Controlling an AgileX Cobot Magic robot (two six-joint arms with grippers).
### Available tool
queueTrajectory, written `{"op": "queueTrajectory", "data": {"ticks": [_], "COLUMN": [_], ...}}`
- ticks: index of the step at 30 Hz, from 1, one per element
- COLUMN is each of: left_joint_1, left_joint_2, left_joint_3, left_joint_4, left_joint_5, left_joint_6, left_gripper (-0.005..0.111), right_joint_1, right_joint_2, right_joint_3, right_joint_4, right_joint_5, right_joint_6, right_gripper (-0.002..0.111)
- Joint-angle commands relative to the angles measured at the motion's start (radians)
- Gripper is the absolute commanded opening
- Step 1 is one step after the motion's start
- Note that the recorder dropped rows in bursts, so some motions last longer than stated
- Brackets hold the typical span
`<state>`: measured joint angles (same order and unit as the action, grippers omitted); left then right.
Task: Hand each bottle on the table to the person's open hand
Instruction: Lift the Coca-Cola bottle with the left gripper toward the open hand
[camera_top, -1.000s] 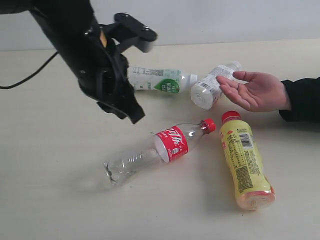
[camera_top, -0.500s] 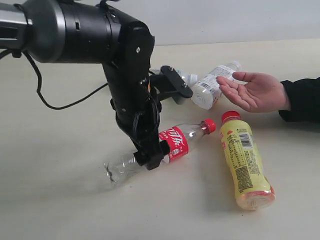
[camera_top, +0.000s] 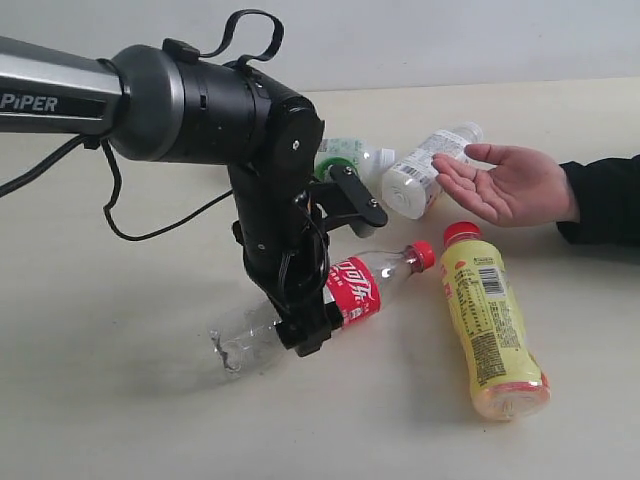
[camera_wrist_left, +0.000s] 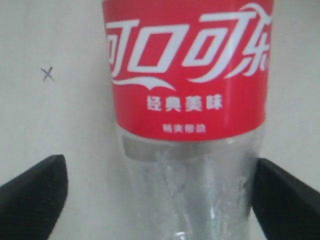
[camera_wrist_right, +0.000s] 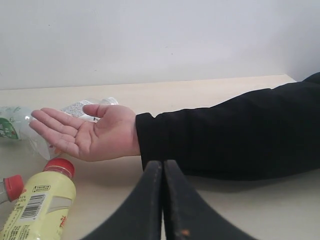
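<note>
Nothing in the open hand yet; four bottles lying on the table. Left gripper spread wide astride the red-label bottle, centre, unclamped. Right gripper closed, empty.

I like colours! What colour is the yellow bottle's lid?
Red. The cap of the yellow bottle shows best in the exterior view.

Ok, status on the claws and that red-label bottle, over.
Left claw open, straddling the red-label bottle, no grip yet. Right claw shut, empty. Bottle lies flat on the table, yellow bottle beside its cap, person's hand open beyond.
</note>
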<state>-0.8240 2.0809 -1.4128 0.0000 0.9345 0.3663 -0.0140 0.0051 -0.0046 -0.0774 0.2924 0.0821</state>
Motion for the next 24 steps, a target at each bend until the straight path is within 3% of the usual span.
{"op": "queueTrajectory", "data": {"ticks": [1, 3, 9, 16, 21, 24], "left_joint_1": [-0.003, -0.003, -0.003, -0.022, -0.070, -0.113], "left_joint_2": [0.012, 0.009, -0.023, -0.146, -0.225, -0.222], "left_joint_3": [-0.007, -0.007, -0.007, -0.007, -0.024, -0.112], "left_joint_4": [0.000, 0.019, 0.120, 0.102, 0.070, 0.016], "left_joint_5": [0.033, 0.051, 0.106, 0.067, -0.043, -0.033], "left_joint_6": [0.004, -0.010, -0.133, -0.247, -0.539, -0.656], "left_gripper": [0.036, 0.001, 0.000, 0.000, 0.000, 0.000], "right_joint_1": [-0.003, -0.003, -0.003, -0.003, -0.003, -0.003], "right_joint_2": [-0.005, -0.005, -0.005, -0.005, -0.005, -0.005], "right_joint_3": [0.005, 0.005, 0.005, 0.005, 0.005, 0.005], "right_joint_4": [-0.001, -0.001, -0.001, -0.001, -0.001, -0.001], "right_joint_5": [-0.010, -0.010, -0.010, -0.010, -0.010, -0.008], "right_joint_6": [-0.002, -0.002, -0.002, -0.002, -0.002, -0.002], "right_gripper": [0.000, 0.000, 0.000, 0.000, 0.000, 0.000]}}
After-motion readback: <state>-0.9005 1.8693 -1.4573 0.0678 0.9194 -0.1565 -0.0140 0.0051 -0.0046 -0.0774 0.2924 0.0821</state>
